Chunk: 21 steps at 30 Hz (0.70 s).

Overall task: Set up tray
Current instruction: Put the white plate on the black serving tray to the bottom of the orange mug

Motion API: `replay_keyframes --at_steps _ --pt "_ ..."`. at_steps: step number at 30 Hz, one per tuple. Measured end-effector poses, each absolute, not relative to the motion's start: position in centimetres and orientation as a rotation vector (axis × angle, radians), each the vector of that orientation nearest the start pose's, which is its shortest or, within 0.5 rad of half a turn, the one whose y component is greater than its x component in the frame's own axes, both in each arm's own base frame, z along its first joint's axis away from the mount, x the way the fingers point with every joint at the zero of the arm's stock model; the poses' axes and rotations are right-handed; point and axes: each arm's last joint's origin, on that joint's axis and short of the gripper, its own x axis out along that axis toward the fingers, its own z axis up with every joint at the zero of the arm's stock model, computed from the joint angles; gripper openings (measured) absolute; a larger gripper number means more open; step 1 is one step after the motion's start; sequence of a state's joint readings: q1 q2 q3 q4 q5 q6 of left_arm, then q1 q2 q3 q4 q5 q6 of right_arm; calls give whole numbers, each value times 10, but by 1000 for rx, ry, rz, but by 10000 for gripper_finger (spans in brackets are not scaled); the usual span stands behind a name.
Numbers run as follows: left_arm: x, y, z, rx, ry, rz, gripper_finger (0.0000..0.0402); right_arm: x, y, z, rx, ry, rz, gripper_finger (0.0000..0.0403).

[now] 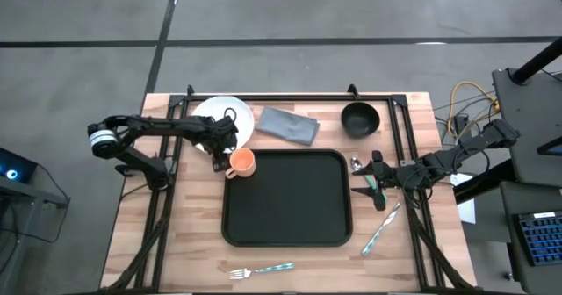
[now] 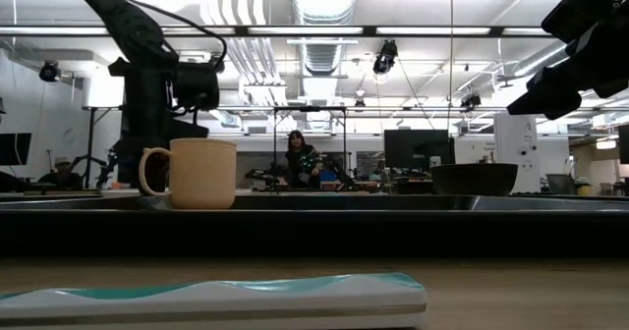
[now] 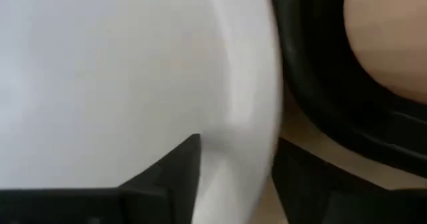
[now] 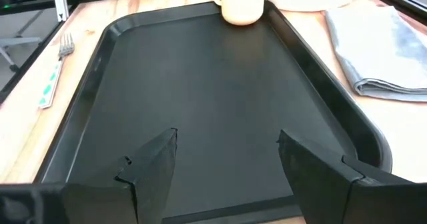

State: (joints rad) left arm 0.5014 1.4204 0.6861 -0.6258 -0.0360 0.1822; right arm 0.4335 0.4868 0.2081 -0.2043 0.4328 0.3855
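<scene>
The black tray (image 1: 285,229) lies mid-table, with a pale orange mug (image 1: 241,161) standing in its far left corner. A white plate (image 1: 219,115) rests on the wood just beyond that corner. My left gripper (image 1: 219,154) points down over the plate's near edge, open. One of its fingers (image 3: 167,174) is over the plate's inside and the other (image 3: 303,181) is outside the rim (image 3: 247,117). My right gripper (image 4: 227,141) waits open at the tray's right edge, aimed across the tray (image 4: 100,57), with nothing between its fingers. My left gripper stands astride the plate's rim (image 3: 243,137) from above, at the edge nearest the mug (image 3: 387,37). I cannot tell whether the fingers touch the rim. The plate lies flat on the table.
A folded grey napkin (image 1: 288,125) and a black bowl (image 1: 360,118) lie beyond the tray's far edge. A spoon (image 1: 356,165) and a knife (image 1: 382,229) lie to the tray's right. A fork (image 1: 262,269) lies near the front edge. Black frame rails run along both sides.
</scene>
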Motion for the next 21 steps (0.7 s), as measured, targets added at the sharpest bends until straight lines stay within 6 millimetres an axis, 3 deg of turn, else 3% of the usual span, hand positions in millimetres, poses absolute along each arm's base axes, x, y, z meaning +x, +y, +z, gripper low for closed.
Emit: replay_keyframes --at_steps 9,21 --pt "194 107 150 -167 1370 325 15 116 40 174 153 430 -78 242" --pt "193 106 165 -243 1397 384 1 116 40 174 149 429 -77 230"
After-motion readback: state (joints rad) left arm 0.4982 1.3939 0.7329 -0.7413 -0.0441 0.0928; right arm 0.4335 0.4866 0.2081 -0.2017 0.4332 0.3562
